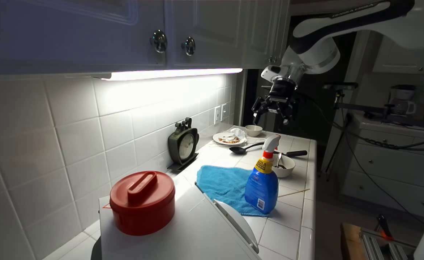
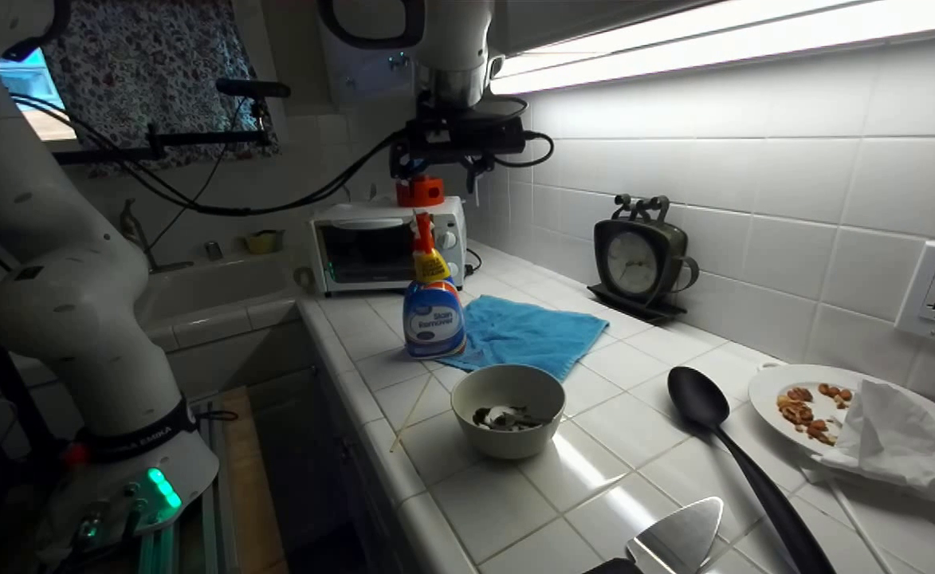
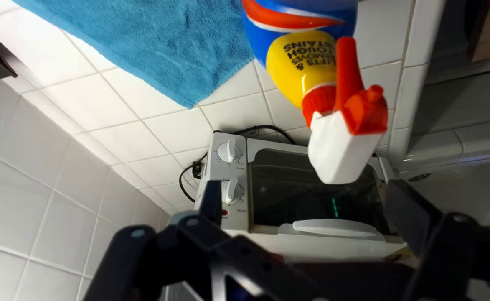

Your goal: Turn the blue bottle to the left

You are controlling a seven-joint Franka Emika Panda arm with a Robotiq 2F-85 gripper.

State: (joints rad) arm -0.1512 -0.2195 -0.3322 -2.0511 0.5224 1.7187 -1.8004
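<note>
White tile wherever I look: a tiled worktop runs along a tiled wall, a strip light blazing beneath the cabinets, while the room beyond sits in gloom. On the worktop we've got a toaster oven carrying a red container, a dark-cased dial by the wall, a pale bowl, a black spoon, and a white plate with nuts and crumpled paper on it.

Up above all that, here's the tool, fingers spread wide in the wrist view, hanging in the air. And down below it, the blue bottle! The two are apart, the spray head sitting lower than the fingertips. The bottle stands upright near the worktop's open edge, right at the border of a blue cloth, with the bowl near it; whether its base rests on the cloth, I can't tell.

And what colours: a blue body, "Stain Remover" on the label in an exterior view, a yellow neck declaring it lifts and removes tough stains, then a red collar, and a white head with red trigger, the white back of it facing the oven.
</note>
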